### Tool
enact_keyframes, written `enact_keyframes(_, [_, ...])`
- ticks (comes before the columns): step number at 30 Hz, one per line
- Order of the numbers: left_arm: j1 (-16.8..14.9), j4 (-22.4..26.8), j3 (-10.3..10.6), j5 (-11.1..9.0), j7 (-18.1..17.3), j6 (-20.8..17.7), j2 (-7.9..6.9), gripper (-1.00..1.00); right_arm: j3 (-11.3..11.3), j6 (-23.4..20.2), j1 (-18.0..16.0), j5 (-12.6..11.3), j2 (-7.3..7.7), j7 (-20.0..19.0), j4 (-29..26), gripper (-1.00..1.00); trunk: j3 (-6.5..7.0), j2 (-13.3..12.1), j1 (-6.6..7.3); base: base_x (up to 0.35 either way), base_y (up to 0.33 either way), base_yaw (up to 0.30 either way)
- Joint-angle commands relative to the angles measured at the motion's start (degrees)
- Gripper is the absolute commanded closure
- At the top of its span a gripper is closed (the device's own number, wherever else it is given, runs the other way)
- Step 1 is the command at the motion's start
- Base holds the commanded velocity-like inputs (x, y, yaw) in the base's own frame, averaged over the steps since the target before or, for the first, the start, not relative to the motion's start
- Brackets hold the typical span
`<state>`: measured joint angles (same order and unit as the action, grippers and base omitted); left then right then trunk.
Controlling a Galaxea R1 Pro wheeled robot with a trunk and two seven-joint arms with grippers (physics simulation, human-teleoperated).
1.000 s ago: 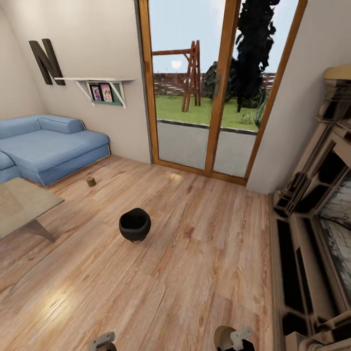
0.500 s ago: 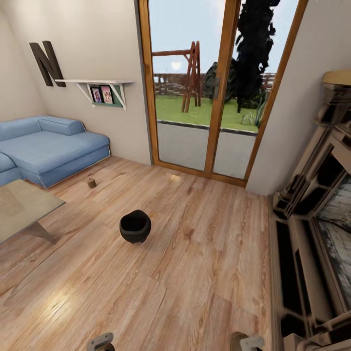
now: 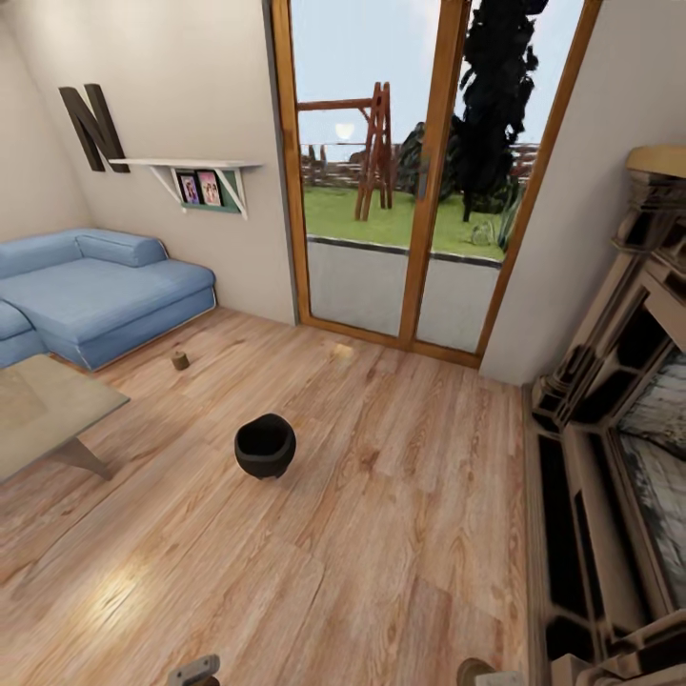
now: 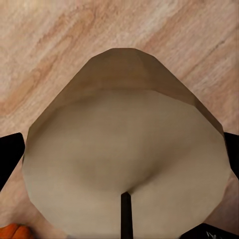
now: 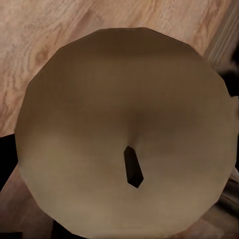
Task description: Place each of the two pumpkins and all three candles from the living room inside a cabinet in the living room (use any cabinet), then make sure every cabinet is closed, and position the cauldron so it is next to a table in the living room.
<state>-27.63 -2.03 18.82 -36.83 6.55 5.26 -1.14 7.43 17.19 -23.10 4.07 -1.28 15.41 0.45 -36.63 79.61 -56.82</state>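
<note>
Since a second ago the whole head view has drifted, so that's my camera moving and not the things. Both grippers have sunk to the frame's bottom edge. I read this as being in transit, carrying.

- One table (image 3: pixel 38 419), far left.
- Three candles:
  - floor candle (image 3: pixel 178 359), near the sofa (image 3: pixel 95 286).
  - left candle (image 4: pixel 124 149), clamped in the left gripper (image 3: pixel 195 670), with dark fingers (image 4: pixel 10 154) on both sides of it.
  - right candle (image 5: pixel 124 129), which the right gripper (image 3: pixel 481 675) looks closed around.
- One cauldron (image 3: pixel 265 446), on bare floor, well apart from the table and not placed yet.
- One orange scrap (image 4: pixel 14 231), possibly a pumpkin; I can't tell.
</note>
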Motion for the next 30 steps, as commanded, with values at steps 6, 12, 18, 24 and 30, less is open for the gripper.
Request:
enact_keyframes(6, [0.0,0.0,0.0,0.0,0.0,0.0,-0.05,1.0,0.1,0.1,1.1,0.1,-0.17,0.0,0.2,1.0,1.09,-2.4,1.32,0.0,0.0,0.0])
enact_keyframes(12, [0.0,0.0,0.0,0.0,0.0,0.0,-0.09,1.0,0.1,0.1,1.4,0.1,-0.16,0.0,0.2,1.0,1.63,-3.6,1.98,0.0,0.0,0.0])
enact_keyframes(18, [0.0,0.0,0.0,0.0,0.0,-0.1,-0.15,1.0,0.1,0.1,1.6,0.1,-0.21,0.0,0.2,1.0,1.63,-3.6,1.98,0.0,0.0,0.0])
enact_keyframes(24, [0.0,-0.1,0.0,0.0,0.0,-0.1,-0.26,1.0,0.2,0.1,1.6,0.1,-0.21,-0.3,0.2,1.0,1.63,-3.6,1.98,0.109,0.0,0.0])
enact_keyframes(30, [0.0,-0.1,0.0,0.0,0.0,-0.1,-0.35,1.0,0.2,0.1,1.6,0.1,-0.21,-0.5,0.2,1.0,1.63,-3.6,1.98,0.265,0.0,0.0])
